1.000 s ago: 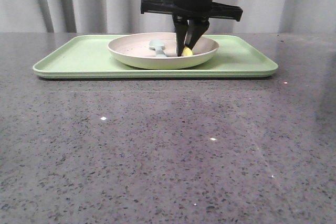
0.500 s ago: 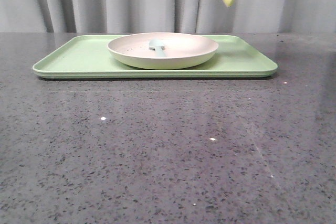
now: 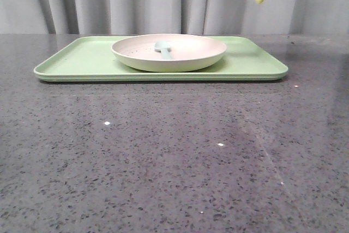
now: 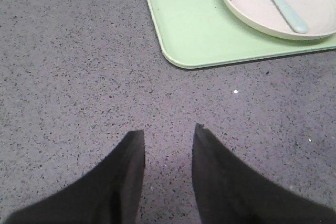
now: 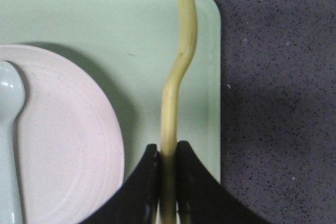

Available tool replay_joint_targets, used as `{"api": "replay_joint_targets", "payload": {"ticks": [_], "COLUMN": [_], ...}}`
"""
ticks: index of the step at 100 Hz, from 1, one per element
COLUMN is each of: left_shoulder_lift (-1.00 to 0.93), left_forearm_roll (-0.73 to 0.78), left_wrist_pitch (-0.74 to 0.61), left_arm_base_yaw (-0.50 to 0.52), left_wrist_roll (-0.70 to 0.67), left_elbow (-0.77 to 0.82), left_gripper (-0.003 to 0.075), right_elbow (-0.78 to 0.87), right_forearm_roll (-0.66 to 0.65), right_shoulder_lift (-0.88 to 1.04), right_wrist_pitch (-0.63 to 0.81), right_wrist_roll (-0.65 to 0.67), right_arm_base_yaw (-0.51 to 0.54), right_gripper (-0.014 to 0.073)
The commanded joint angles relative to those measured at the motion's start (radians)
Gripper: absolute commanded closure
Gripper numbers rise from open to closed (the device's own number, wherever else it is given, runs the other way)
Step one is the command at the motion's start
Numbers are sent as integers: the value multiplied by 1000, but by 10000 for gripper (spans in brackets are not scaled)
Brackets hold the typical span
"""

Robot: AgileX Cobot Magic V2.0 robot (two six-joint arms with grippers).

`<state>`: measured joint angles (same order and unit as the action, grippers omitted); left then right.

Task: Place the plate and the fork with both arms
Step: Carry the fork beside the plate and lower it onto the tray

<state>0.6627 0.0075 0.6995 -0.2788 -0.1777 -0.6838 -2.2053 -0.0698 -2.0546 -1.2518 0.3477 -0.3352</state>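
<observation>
1. Even, soft, bright light throughout; no view is dim or blown out.
2. In the front view, the speckled tabletop carries a faint sheen and a few pinpoint glints on the near side of the tray.
3. A thin dark shadow runs under the tray's near edge.
4. In the right wrist view, the plate casts a soft shadow on the tray around its rim.
5. That view is slightly soft; the fork and the right gripper look blurred.
6. The left gripper in its wrist view has soft edges, while the tabletop's speckle near the tray is crisp.
</observation>
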Motion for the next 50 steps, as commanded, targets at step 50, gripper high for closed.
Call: {"api": "replay_joint_targets", "payload": {"ticks": [50], "left_shoulder_lift": [-1], "left_forearm_roll": [-8], "left_wrist_pitch": [-72], "left_arm_base_yaw": [-4], "left_wrist_roll": [-12], "left_elbow": [-25], "left_gripper": [491], "right_elbow": [33], "right_forearm_roll": [-13], "right_shoulder_lift": [-14], "right_wrist_pitch": [-94], "right_wrist_roll": [-44], "right_arm_base_yaw": [6], "right_gripper": [610]}}
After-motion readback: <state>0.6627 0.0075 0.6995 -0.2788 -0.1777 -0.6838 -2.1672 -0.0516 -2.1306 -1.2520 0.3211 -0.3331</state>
